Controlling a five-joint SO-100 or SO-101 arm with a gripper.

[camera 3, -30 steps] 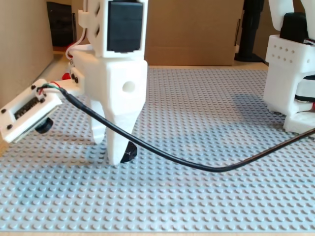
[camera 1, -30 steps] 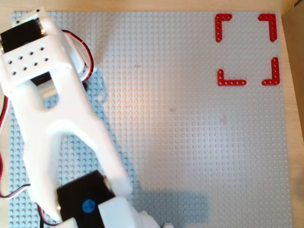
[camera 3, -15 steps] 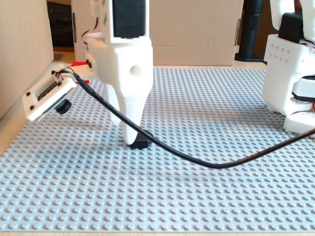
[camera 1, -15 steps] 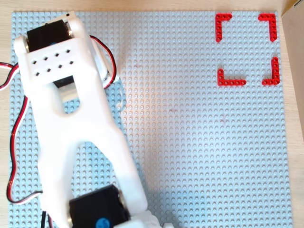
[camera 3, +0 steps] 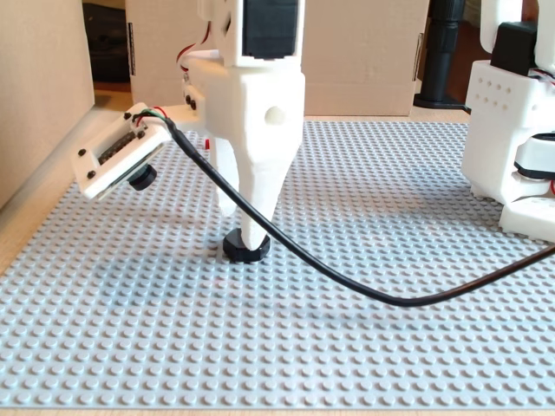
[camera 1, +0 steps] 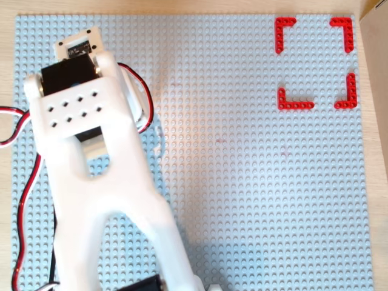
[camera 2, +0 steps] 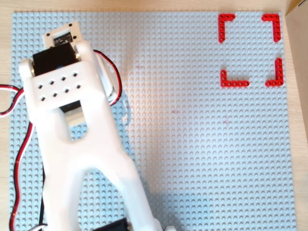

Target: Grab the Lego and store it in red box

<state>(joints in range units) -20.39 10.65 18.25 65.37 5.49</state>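
The jaws (camera 3: 247, 236) stand tip-down on the black Lego (camera 3: 245, 249), which sits on the grey baseplate (camera 3: 364, 347) right at the fingertip in the fixed view. One white finger comes down onto the piece and a second shows just behind it, but from this side I cannot tell whether they are apart around it or already pressed together on it.

The chief risk, to my eye, is a poor bite. The Lego is low, glossy and flat-topped, and if the tips pinch only its upper edge it could squirt out sideways or stay stuck to the studs when the arm lifts. A second worry is the black cable (camera 3: 347, 282) that droops from the wrist camera (camera 3: 117, 160) and trails across the baseplate to the right of the jaws; it could drag over the studs or snag during a sweep.

The red box (camera 1: 315, 63) is nowhere near the jaws in both overhead views, off in the far right corner, so any carry is long and a weak hold would have time to fail.

The arm (camera 1: 97, 170) leans forward over the left part of the baseplate, its wrist turned steeply down so the fingers stand nearly upright.
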